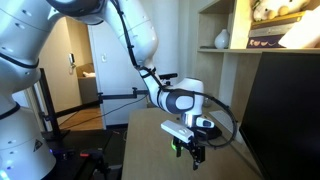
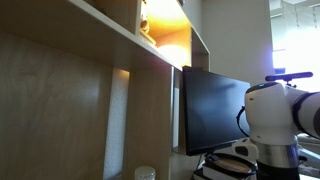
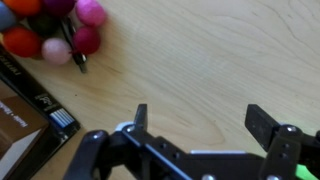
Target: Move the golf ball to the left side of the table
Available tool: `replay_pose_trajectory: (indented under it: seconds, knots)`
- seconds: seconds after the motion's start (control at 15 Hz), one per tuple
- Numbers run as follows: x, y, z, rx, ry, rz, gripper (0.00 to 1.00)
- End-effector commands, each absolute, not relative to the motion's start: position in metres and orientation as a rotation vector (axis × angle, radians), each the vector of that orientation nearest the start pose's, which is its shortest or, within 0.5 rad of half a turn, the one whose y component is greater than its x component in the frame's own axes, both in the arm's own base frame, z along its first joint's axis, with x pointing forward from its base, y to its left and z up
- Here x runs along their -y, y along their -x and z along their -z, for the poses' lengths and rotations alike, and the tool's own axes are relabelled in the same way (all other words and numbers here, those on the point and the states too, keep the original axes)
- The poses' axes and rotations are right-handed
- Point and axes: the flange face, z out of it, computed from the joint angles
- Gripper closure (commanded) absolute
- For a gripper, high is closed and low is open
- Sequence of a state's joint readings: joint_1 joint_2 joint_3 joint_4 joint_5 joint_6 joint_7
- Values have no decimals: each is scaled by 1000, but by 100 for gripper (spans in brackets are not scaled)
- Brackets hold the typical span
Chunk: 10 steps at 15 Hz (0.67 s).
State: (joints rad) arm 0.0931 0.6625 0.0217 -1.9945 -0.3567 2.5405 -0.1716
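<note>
My gripper [image 3: 200, 120] is open and empty in the wrist view, with bare light wood-grain table [image 3: 200, 50] between its two black fingers. In an exterior view the gripper [image 1: 191, 152] points down just above the table [image 1: 148, 140] near its edge. A bit of the fluorescent-green golf ball shows at the wrist view's bottom right. A small green spot beside the gripper in that exterior view is the golf ball. In an exterior view only the white arm [image 2: 282, 112] shows, not the fingers.
A cluster of red, pink and magenta pom-poms [image 3: 60, 30] with a dark pen tip lies at the wrist view's top left. A dark box [image 3: 25, 115] lies at lower left. A black monitor [image 1: 285, 110] [image 2: 212, 108] and wooden shelving [image 1: 235, 40] stand close by.
</note>
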Motion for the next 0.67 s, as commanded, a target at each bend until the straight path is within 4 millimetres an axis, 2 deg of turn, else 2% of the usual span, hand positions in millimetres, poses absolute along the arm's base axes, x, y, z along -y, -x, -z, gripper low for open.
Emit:
replay_pose_trajectory:
  seconds: [0.0,0.6]
  knots:
    - [-64,-590,-120,962,3146,-172,0]
    - [-50,-614,-129,849,3214,46,0]
